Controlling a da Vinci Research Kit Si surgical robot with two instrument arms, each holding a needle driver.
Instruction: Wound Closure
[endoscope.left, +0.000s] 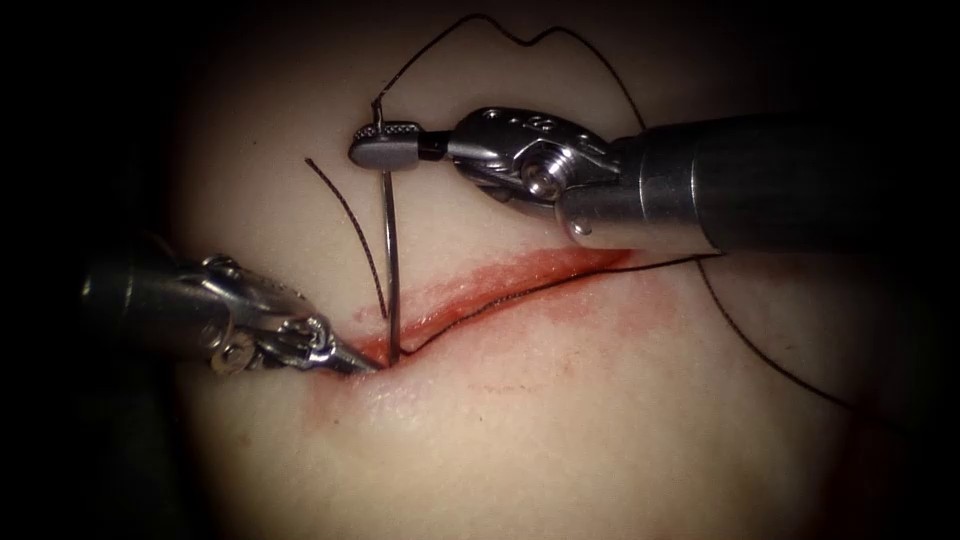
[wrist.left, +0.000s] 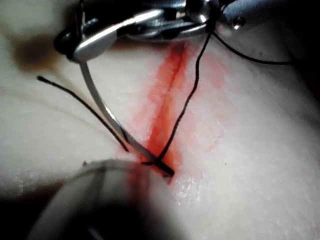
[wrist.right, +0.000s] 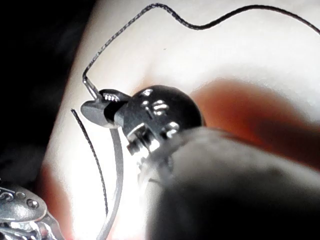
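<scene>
Above the cut (endoscope.left: 500, 290), near the frame's upper middle, my right tool (endoscope.left: 385, 146) has its jaws clamped on the needle (endoscope.left: 391, 260) close to its thread end. From there the needle runs down, its tip in the tissue (endoscope.left: 600, 400) at the cut's left end. At lower left, my left tool (endoscope.left: 360, 362) has jaws together, tip touching the tissue beside the needle, holding nothing I can make out. Thread (endoscope.left: 520, 35) arcs from the needle's tail across the top; a loose cut end (endoscope.left: 350, 225) lies left of the needle.

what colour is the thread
Black thread, a dark strand against the pale tissue; clearest in the endoscope view.
</scene>
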